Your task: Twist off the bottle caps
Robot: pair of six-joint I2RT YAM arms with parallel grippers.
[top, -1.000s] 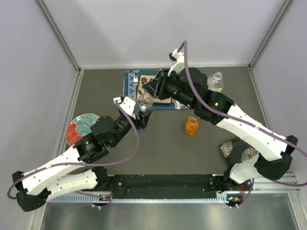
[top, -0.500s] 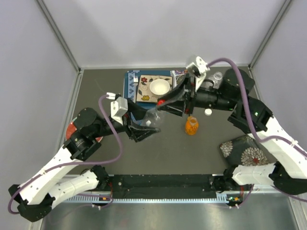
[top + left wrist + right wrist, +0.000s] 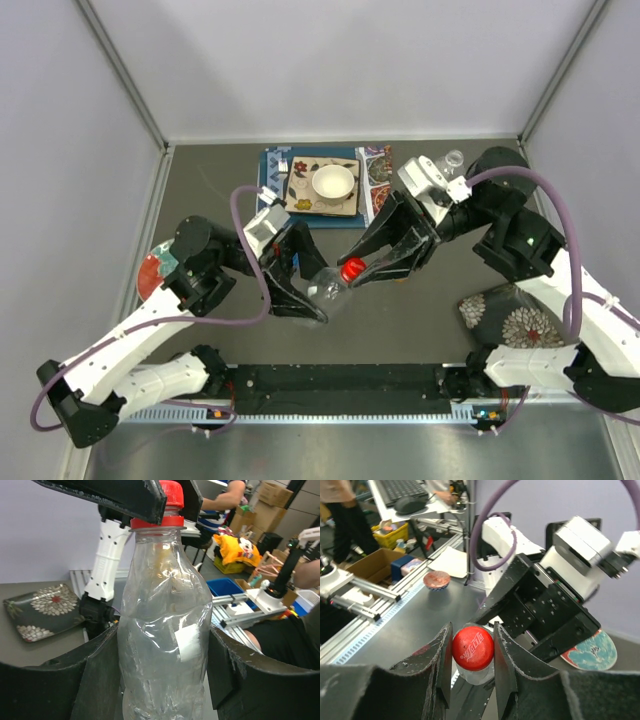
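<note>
Bottle [image 3: 162, 630]: base cut off by left wrist view's lower edge.
Red cap [image 3: 172, 497]: partly hidden behind black finger [image 3: 115, 492].
Plate [image 3: 150, 275]: largely covered by left arm [image 3: 130, 335].

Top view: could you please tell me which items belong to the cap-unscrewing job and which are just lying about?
In the job: red cap, the clear bottle under it, left gripper clamping the bottle, right gripper closed on the cap.
Lying about: white bowl, patterned mat beneath it, floral dish, red-and-teal plate.
</note>
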